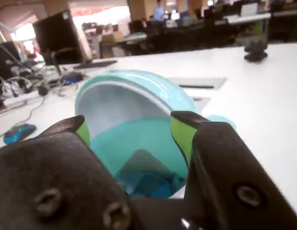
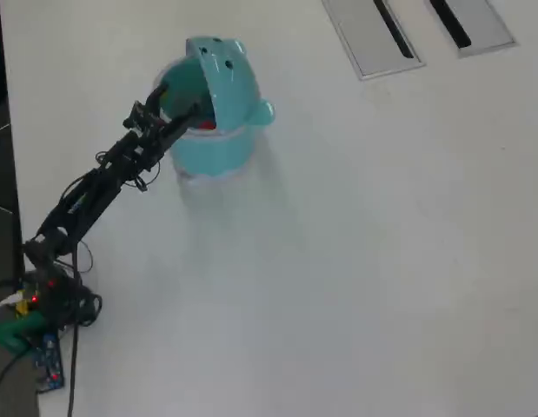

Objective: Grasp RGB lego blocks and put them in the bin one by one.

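Gripper (image 1: pixel 130 128) over bin (image 2: pixel 218 148).
We see its jaws partly open, empty; a blue block (image 1: pixel 155 186) apparently lies inside.

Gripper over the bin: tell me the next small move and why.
Probably lift the gripper straight up and back from the bin. Its jaws stand open with nothing between them, right above the tub's mouth; a blue block and something red already lie inside, and no block shows on the table.
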`<move>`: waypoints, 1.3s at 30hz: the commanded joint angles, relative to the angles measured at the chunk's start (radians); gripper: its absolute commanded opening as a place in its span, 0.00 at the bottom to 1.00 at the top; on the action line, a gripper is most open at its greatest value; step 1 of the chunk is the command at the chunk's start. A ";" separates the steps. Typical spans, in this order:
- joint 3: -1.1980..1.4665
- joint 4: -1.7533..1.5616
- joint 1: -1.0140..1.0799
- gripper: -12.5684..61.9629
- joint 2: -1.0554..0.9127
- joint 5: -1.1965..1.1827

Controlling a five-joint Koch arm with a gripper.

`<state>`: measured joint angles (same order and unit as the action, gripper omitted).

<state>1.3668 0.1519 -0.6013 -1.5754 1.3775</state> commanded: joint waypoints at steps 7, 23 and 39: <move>0.021 -0.124 0.052 0.59 -0.143 -0.120; 0.193 -0.181 0.175 0.59 -0.319 -0.469; 0.500 -0.374 0.279 0.59 -0.495 -0.733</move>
<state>1.9037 -0.1028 -0.3329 -2.0279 0.6657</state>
